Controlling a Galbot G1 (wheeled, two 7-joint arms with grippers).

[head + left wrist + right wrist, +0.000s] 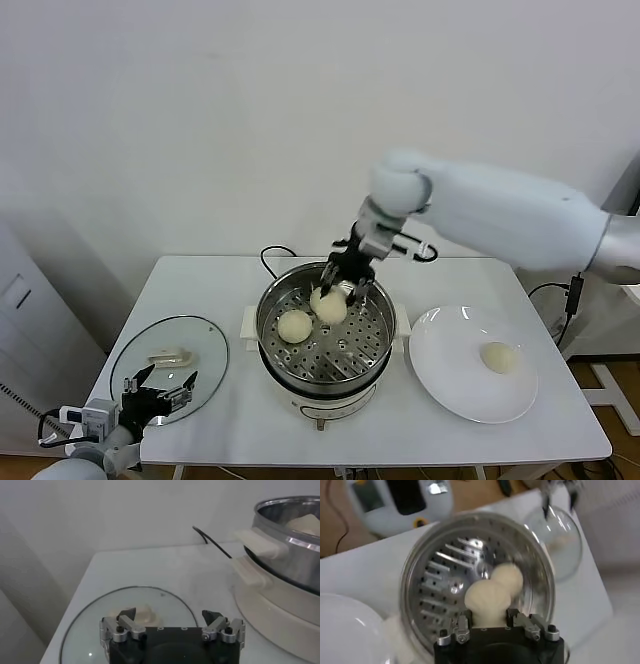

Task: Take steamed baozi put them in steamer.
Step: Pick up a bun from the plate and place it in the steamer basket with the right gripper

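Baozi: 2 [295, 325] [328, 305] in steamer [375, 345], 1 [499, 357] on plate [445, 380]

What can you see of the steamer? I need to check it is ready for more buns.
The steamer is a round, shiny steel pot on a white base with side handles, standing mid-table between the glass lid and the white plate. Its perforated tray is uncovered. One baozi lies on the tray; the right end effector holds a second baozi just inside. A black cord runs behind it.
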